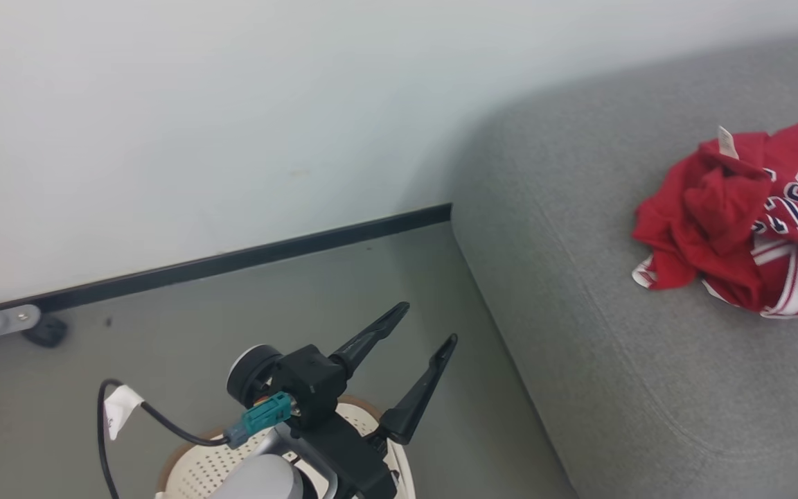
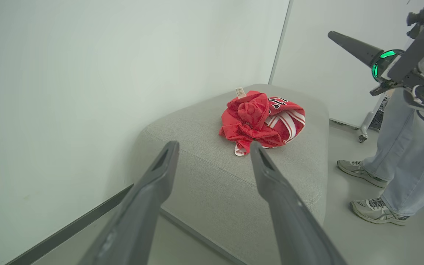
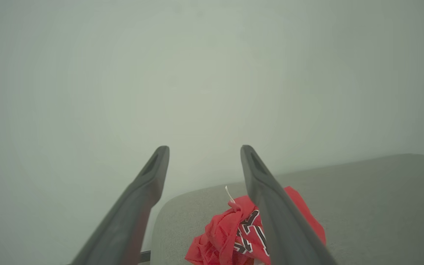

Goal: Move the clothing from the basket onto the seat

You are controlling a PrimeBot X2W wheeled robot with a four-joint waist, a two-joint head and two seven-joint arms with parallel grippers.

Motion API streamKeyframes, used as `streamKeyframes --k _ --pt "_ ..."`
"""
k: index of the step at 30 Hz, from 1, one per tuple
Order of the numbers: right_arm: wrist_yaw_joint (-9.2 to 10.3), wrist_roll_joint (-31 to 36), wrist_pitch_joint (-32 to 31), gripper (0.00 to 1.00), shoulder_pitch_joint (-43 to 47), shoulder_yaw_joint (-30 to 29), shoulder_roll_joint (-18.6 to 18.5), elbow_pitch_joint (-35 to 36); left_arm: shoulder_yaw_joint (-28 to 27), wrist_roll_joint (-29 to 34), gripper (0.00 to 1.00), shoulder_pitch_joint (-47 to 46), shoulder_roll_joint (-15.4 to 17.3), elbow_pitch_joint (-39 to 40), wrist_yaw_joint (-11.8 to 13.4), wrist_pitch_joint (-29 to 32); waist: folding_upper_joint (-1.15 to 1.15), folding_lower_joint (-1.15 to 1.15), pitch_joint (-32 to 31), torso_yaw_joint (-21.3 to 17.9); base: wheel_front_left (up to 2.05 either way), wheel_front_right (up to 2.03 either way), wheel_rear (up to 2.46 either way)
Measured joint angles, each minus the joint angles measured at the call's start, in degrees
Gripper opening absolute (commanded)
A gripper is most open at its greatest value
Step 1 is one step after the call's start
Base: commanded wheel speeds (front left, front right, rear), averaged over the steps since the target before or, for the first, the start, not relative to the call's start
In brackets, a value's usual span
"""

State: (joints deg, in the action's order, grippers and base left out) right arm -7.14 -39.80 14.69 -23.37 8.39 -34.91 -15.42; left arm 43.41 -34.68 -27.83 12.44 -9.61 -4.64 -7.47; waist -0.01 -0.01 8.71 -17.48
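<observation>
The crumpled bright red fabric clothing with white striped trim [image 1: 738, 222] lies on the large grey woven-fabric seat cushion [image 1: 579, 333], well apart from the cream-white perforated plastic basket [image 1: 194, 475] on the floor. The left pincer [image 1: 429, 321] hangs over the basket, its 2 fingers [image 1: 371, 334] spread and empty; the right pincer [image 3: 204, 148] is spread too. The fabric looks light and limp: a raised fold atop the heap should give the surest pinch. The basket's inside is hidden.

Red clothing [image 1: 738, 229] w/ white stripes, crumpled on grey seat [image 1: 579, 291]. Cream holed basket [image 1: 201, 473], brown rim, apart from it.
</observation>
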Motion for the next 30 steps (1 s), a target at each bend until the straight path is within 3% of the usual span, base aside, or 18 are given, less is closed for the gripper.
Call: streamKeyframes --k 16,22,30 --pt "3.66 4.1 0.0 1.0 12.5 0.5 6.2 12.8 -7.3 -2.1 1.0 5.4 1.6 -2.0 5.8 -4.0 0.0 0.0 -5.4 11.8 0.0 0.0 0.0" --pt "5.24 6.5 0.0 1.0 17.0 1.5 7.8 14.7 -10.4 -3.9 1.0 8.5 2.6 -2.1 8.3 -4.8 0.0 0.0 -6.9 15.8 0.0 0.0 0.0" --pt "6.61 8.9 0.0 1.0 19.5 2.2 9.9 14.7 -14.5 -4.9 1.0 13.1 4.4 -2.7 9.8 -5.8 0.0 0.0 -8.2 18.8 0.0 0.0 0.0"
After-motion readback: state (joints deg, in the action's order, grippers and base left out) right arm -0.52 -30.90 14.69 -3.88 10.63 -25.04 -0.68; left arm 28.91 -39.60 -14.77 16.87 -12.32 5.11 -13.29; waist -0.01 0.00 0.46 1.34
